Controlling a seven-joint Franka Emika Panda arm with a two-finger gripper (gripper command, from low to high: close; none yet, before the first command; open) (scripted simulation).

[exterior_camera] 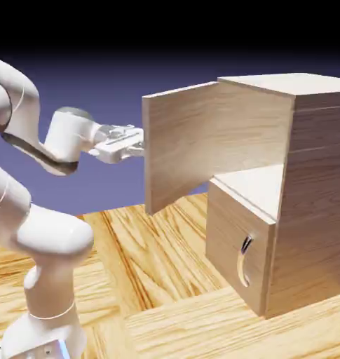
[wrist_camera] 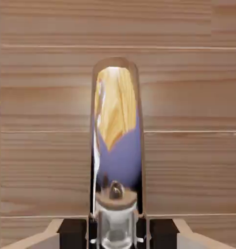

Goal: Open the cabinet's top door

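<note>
The light-wood cabinet stands at the right of the exterior view. Its top door is swung well out from the box, leaving the upper compartment open. My gripper is at the door's free edge, at mid height. The door's handle is hidden there behind the panel. The hand view is filled by the door's wood, with the curved silver handle running up the middle. My gripper is shut on the handle's lower end, with dark fingertips on either side.
The shorter lower panel is closed, and its curved silver handle is on its front face. The white arm rises from the lower left and bends over toward the door.
</note>
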